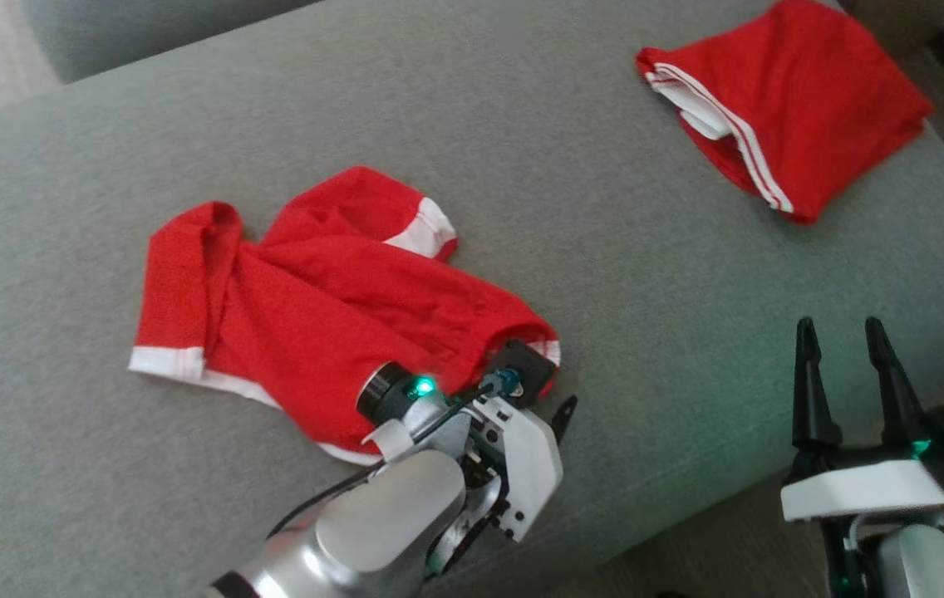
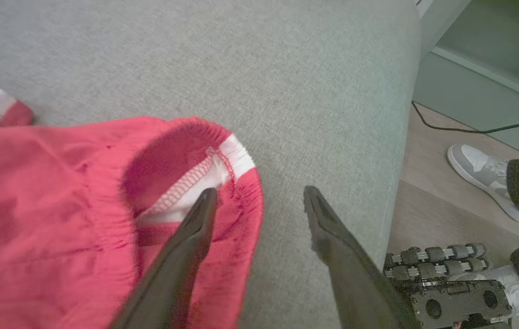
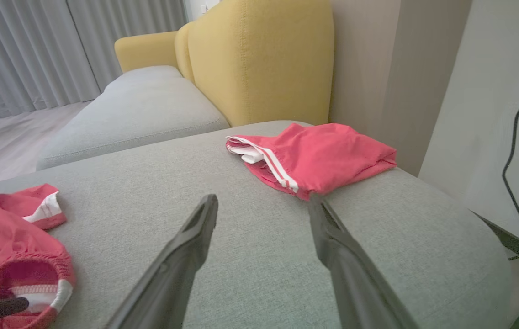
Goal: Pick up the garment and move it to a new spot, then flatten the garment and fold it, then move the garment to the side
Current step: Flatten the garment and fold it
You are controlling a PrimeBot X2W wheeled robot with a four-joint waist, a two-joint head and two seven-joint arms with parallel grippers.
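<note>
Left wrist view adds a person's foot; left tool (wide, like right tool) overhangs the garment.

text: none readable | brands, numbers, signs: none legible (all three views checked)

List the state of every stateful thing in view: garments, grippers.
crumpled red garment: unfolded, bunched, waistband gaping, lying on the grey cushion
folded red garment: folded, lying at the cushion's far right end, nothing touching it
left gripper: open, one finger over the waistband opening, the other over bare cushion, not closed on the cloth
right gripper: open, empty, at the cushion's near edge
</note>
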